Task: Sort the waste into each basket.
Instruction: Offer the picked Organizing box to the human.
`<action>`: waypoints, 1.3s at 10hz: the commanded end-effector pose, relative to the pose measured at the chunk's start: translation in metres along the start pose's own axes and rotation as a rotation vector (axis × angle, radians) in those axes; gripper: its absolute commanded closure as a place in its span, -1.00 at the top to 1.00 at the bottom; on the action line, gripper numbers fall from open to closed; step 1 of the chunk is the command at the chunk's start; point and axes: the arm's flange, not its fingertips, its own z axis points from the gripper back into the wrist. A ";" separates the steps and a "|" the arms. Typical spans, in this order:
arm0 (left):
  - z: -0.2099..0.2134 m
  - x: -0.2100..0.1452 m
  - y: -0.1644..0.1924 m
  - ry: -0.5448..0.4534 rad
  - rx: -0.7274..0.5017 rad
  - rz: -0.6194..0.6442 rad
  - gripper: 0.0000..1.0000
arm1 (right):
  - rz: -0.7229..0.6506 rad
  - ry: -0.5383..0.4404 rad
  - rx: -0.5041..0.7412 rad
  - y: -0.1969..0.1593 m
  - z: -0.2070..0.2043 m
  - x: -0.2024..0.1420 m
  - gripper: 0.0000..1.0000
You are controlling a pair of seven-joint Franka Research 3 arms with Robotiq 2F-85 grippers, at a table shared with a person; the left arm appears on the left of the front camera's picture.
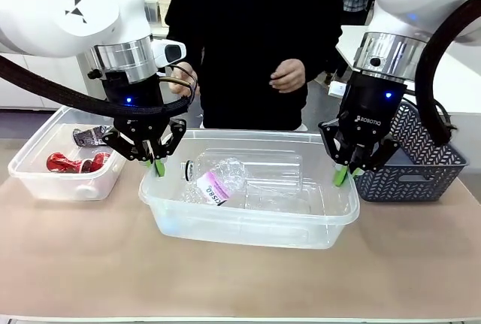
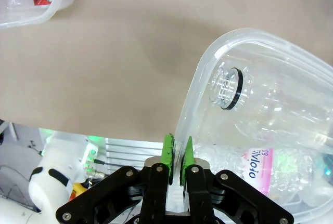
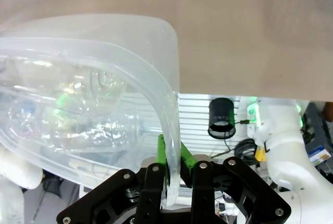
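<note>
Baskets came first: the left tub [image 1: 45, 170] with red cans [image 1: 71, 163] sat on the table, while the left gripper [image 1: 157, 165] and right gripper [image 1: 343, 176] each pinched the middle tub's [image 1: 248, 222] thin, flexible rim, its light, slippery bottles [image 1: 240, 181] probably shifting easily.

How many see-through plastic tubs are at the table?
2. The big tub is held up in the middle, pinched at its rim by both grippers; the smaller tub, holding cans, stands at the table's left end.
</note>
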 end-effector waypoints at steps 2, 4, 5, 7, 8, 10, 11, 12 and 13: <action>0.002 0.000 -0.001 -0.008 -0.002 0.042 -1.00 | 0.020 0.005 0.003 -0.002 0.003 -0.004 -1.00; 0.002 0.000 -0.001 -0.008 -0.002 0.042 -1.00 | 0.020 0.005 0.003 -0.002 0.003 -0.004 -1.00; 0.002 0.000 -0.001 -0.008 -0.002 0.042 -1.00 | 0.020 0.005 0.003 -0.002 0.003 -0.004 -1.00; 0.000 0.000 0.000 0.000 0.000 0.000 -0.83 | 0.000 0.000 0.000 0.000 0.000 0.000 -0.89; 0.007 0.039 -0.010 -0.004 0.014 -0.007 -0.83 | 0.004 -0.007 0.030 0.019 0.021 0.039 -0.89; 0.006 0.104 -0.029 -0.045 -0.017 0.022 -0.83 | 0.041 0.018 0.057 0.050 0.038 0.107 -0.89; -0.001 0.114 -0.033 -0.043 -0.060 0.029 -0.83 | 0.023 0.038 0.075 0.054 0.030 0.127 -0.89; -0.009 0.117 -0.035 -0.032 -0.071 0.030 -0.83 | -0.006 0.062 0.079 0.052 0.019 0.139 -0.89; -0.001 0.106 -0.002 -0.030 0.011 0.022 -0.83 | -0.047 0.071 0.077 0.047 0.008 0.148 -0.89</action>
